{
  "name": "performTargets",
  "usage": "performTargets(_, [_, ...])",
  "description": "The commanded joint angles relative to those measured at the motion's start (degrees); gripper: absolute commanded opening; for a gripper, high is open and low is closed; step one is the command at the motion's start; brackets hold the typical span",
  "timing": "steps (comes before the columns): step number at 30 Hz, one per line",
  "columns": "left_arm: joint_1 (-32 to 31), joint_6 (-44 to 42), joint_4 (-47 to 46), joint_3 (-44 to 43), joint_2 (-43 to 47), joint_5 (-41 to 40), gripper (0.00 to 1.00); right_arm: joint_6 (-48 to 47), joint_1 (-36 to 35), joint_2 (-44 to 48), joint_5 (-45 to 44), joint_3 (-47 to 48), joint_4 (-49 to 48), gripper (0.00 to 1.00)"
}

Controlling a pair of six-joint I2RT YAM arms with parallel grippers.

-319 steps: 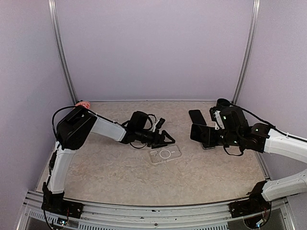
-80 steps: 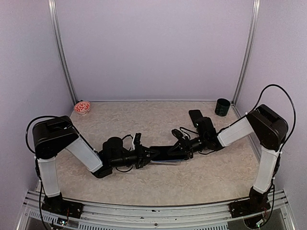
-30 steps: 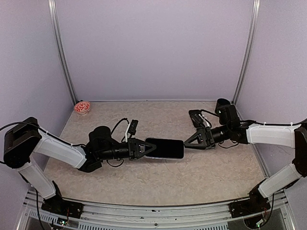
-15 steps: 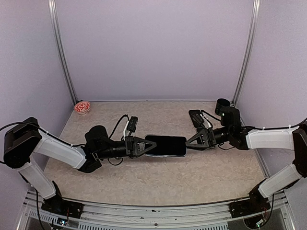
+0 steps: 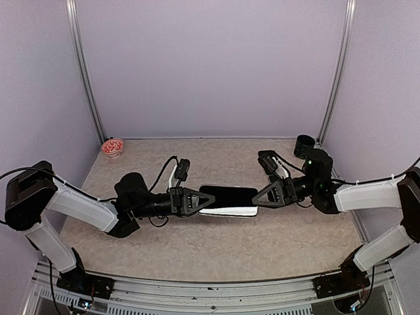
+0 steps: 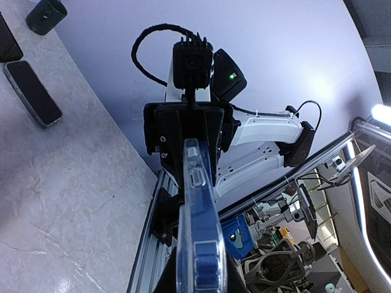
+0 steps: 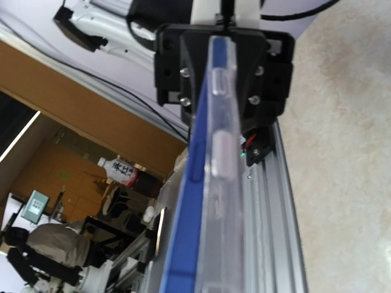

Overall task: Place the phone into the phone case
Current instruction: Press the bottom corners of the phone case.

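Beige marble-pattern table top, lilac walls around. Small red-and-white round bowl in far left corner, near grey metal post. Dark cylindrical cup upright in far right corner. Black flat rectangular slab lying on table near cup, not touching it. Second dark flat piece just beside slab, cut by picture edge. Drink bottle with white label in room behind, blurred.

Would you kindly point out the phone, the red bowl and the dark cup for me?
phone (image 5: 226,196): top view, middle of its dark screen.
red bowl (image 5: 113,147): top view, its patterned inside.
dark cup (image 5: 302,143): top view, its upper wall near the rim.
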State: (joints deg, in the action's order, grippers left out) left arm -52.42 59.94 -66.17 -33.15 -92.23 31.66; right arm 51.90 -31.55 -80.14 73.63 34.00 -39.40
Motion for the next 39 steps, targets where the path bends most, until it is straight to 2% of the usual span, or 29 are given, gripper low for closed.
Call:
performTargets(1, [-0.02,-0.13,-4.05,-0.43,0.67,-0.68,0.00,3.53,-2.00,0.07,2.48,-0.51,-7.86,0.18])
performTargets(5, [-0.28,-0.12,-4.05,-0.59,0.30,-0.82,0.00,5.05,-2.86,-0.23,2.54,-0.48,-9.94,0.06])
performTargets(11, [-0.56,-0.17,-3.16,-0.69,-0.21,-1.21,0.00,5.06,-3.83,-1.45,1.76,0.08,-9.39,0.00])
performTargets(12, [-0.53,-0.30,-2.72,-0.74,-0.16,-1.40,0.03,4.74,-3.83,-1.50,1.58,0.21,-8.82,0.00])
performTargets(14, [-0.57,-0.98,-0.88,-0.94,0.15,-1.70,0.12,3.04,-3.86,-1.40,1.04,0.72,-5.99,0.00])
performTargets(18, [-0.62,-3.72,4.90,-1.59,1.57,-3.15,0.22,-3.90,-3.93,-0.05,-0.89,3.30,4.91,0.00])
performTargets(22, [-0.60,-5.66,8.99,-1.75,3.04,-4.45,0.25,-9.79,-3.88,1.47,-3.41,6.06,14.45,0.00])
performTargets(24, [-0.70,-5.77,9.21,-1.75,3.04,-4.36,0.22,-11.72,-3.88,1.84,-4.84,6.73,17.99,0.00])
performTargets(28, [-0.90,-6.10,9.22,-1.79,2.76,-4.37,0.02,-15.10,-3.88,2.47,-7.73,8.10,23.68,0.00])
performTargets(33, [-0.90,-7.20,10.43,-2.19,2.53,-3.94,0.00,-20.29,-3.84,3.03,-10.51,9.66,31.85,0.00])
performTargets(37, [-0.92,-8.10,9.07,-0.93,3.46,-4.83,0.00,-20.13,-3.89,3.60,-10.64,9.45,32.10,0.28])
performTargets(39, [-0.91,-8.53,7.58,-0.09,4.22,-5.34,0.00,-18.56,-3.85,4.03,-9.94,8.44,29.82,0.35])
